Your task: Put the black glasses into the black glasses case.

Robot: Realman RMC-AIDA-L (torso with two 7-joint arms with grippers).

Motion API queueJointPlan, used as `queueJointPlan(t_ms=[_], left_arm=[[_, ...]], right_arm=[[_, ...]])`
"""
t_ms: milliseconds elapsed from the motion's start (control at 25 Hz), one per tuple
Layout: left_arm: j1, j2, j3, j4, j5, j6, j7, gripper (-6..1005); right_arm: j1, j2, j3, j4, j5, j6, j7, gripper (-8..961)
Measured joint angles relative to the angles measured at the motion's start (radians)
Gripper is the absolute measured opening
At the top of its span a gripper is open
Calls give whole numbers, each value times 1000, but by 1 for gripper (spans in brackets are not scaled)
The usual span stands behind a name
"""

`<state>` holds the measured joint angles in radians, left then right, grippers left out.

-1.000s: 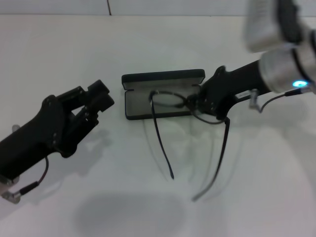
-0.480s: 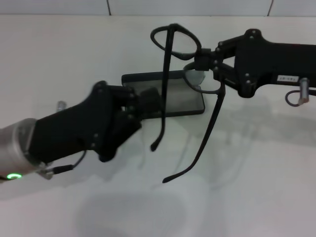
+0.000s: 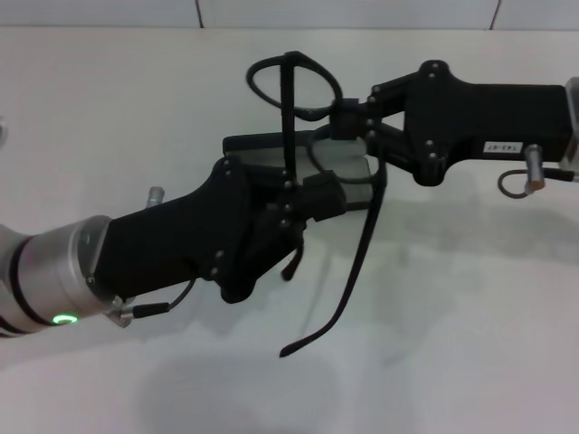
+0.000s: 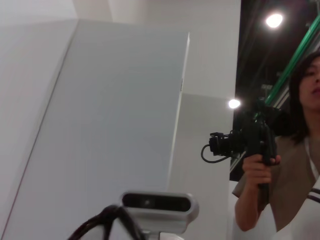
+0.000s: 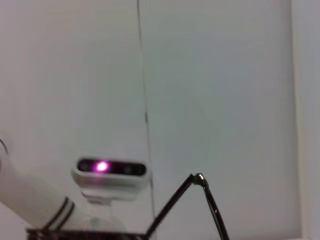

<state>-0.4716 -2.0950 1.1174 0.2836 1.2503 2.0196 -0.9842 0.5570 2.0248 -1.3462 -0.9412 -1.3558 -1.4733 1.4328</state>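
We lift the black glasses (image 3: pixel 298 86) above their case
Right gripper (image 3: pixel 348 117) pinches the thin wire frame; left gripper (image 3: pixel 312 203), fingers unclear, reaches over the hard-shell black glasses case (image 3: pixel 348 167) mid-frame.

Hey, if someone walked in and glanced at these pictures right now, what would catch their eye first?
The black glasses held up in the air by the right gripper, temples dangling open over the black glasses case. Next, the bulky left gripper reaching in at one temple, hiding most of the case.

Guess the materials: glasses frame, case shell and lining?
black glasses: thin dark wire frame, likely metal, lenses clear. black glasses case: rigid matte black shell, probably plastic or leatherette; lining grey, looks soft, fabric unconfirmed. right gripper holds the frame near the bridge; left gripper beneath.
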Motion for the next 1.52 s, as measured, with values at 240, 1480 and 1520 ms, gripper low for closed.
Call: queueJointPlan(t_ms=[240,1480,1520], left_arm=[[3,0,-6,-7,-6,-40,1,31],[-25,4,32,-7,-1,-75,0,32],[-25,5,33,-7,-2,-73,0,32]], right_arm=[[25,1,-7,65,68,-24,-23,64],[56,-3,2,141,89,-66,-49,68],[56,-3,3,141,89,-69,-51,68]])
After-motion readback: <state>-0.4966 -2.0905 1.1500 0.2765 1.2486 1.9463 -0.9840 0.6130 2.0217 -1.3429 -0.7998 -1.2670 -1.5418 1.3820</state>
